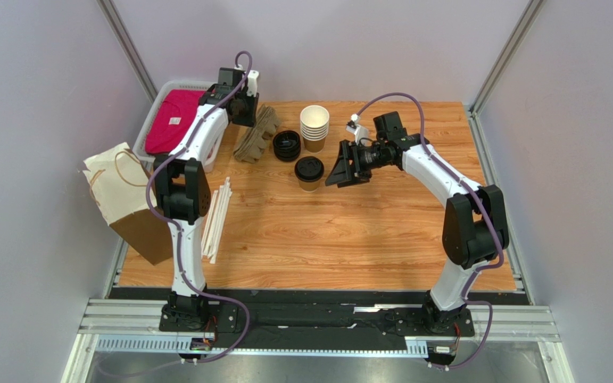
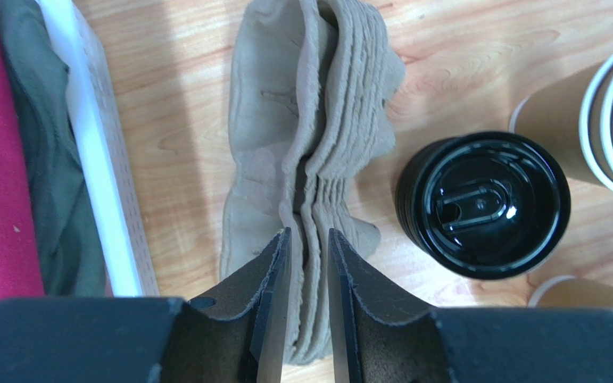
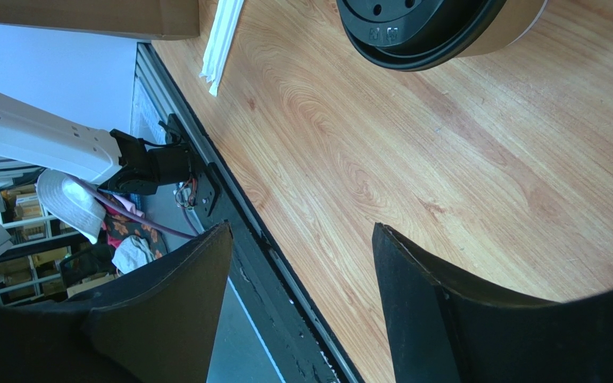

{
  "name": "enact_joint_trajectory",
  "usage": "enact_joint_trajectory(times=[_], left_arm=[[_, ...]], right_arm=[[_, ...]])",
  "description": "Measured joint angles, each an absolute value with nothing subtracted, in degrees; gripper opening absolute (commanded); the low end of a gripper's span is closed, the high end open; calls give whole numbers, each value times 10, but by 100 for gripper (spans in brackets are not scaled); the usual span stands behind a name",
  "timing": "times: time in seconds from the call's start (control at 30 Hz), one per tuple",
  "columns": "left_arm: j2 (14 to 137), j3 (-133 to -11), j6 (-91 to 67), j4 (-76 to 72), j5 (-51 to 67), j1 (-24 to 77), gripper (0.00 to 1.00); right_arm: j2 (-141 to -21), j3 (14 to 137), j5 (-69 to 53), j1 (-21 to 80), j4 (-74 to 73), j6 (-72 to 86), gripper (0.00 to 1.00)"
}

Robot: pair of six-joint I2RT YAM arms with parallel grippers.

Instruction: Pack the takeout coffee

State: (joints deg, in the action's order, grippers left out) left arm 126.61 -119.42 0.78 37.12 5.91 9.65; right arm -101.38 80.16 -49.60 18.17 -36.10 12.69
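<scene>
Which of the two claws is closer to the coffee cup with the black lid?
The right gripper: it hovers just beside the lidded cup. The left gripper is farther off, over the cardboard trays.

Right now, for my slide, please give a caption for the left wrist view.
Left gripper straddling an edge of stacked pulp cup carriers, beside a pile of black lids.

No readable text; only illegible embossed marks on the lid of the takeout coffee (image 3: 414, 32).
</scene>
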Motion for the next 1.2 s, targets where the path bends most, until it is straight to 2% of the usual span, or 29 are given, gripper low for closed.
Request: enact_joint_trajectory(times=[0.8, 1.03, 1.2], left_arm=[[1266, -1214, 18, 422, 42, 92, 27], [1268, -1215, 17, 423, 53, 88, 36], [1268, -1215, 17, 423, 68, 87, 36]], right_arm=[[-1014, 802, -496, 182, -360, 131, 69], [-1014, 802, -497, 182, -359, 133, 69], [-1015, 802, -497, 182, -359, 135, 69]])
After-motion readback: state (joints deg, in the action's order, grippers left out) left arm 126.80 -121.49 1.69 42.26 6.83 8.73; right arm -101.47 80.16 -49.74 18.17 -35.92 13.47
